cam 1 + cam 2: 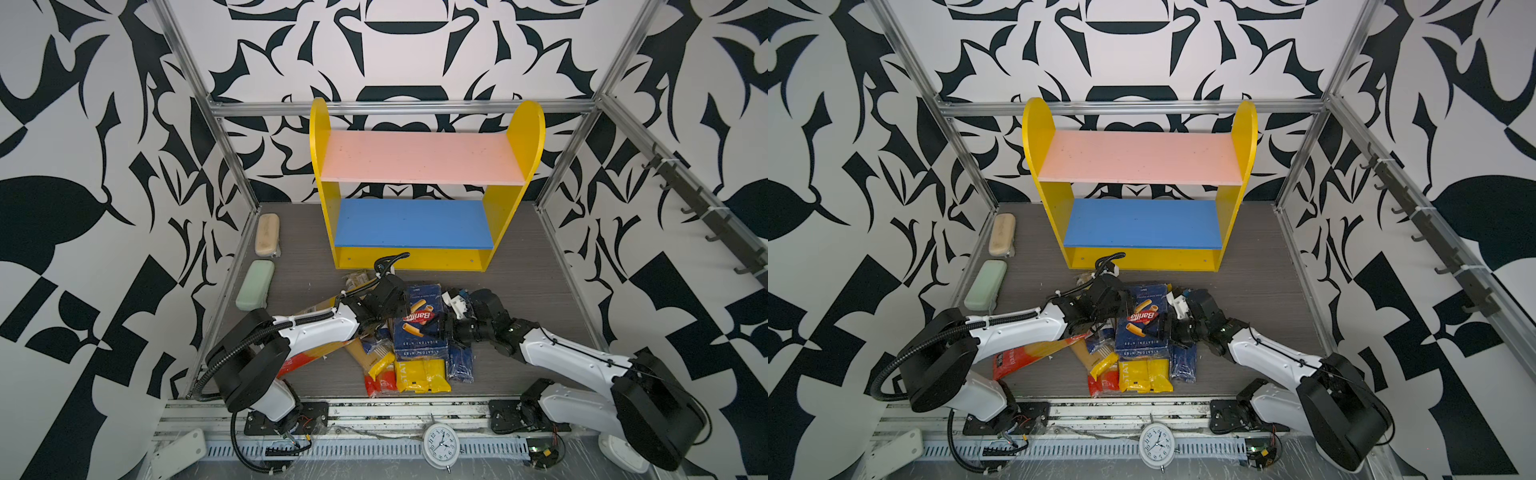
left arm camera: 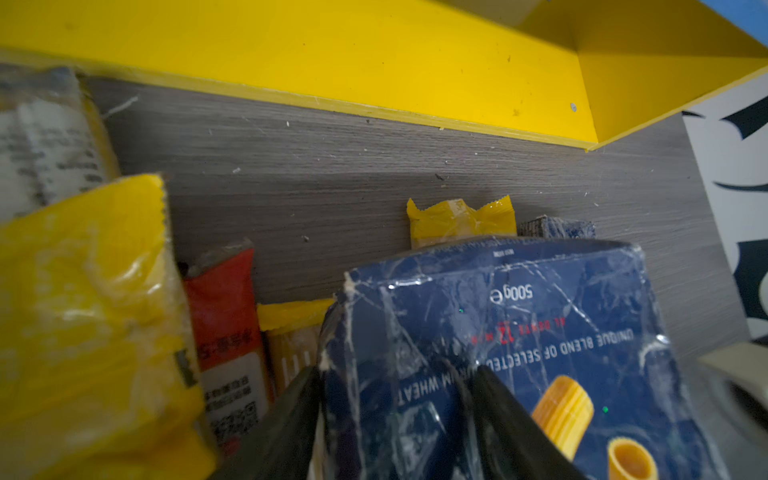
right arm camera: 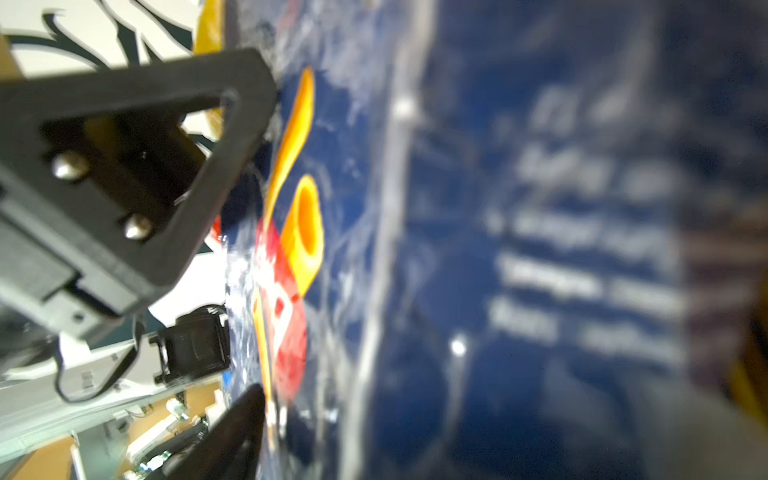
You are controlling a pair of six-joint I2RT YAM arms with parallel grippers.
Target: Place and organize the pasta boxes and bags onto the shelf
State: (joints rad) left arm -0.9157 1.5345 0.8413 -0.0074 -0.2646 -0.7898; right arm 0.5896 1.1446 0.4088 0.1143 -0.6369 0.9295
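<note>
Between the opening fingers of the left gripper, at its left edge: the box. In the left wrist view, one finger on the printed face and the other behind the edge.

At the box's right edge, the right gripper, with a finger on either side. In the right wrist view, one dark finger right by the printed face, the other out of sight. Cannot tell whether clamped or merely around it.

Face up in both top views, on a heap of bags in the middle of the table. Near the front of the shelf, but apart from it.

In the heap: yellow ends toward the near edge, a red end just beside them, one long bag under the left arm.

Along the table's left edge: a beige case and a green case, end to end, well apart from the heap.
</note>
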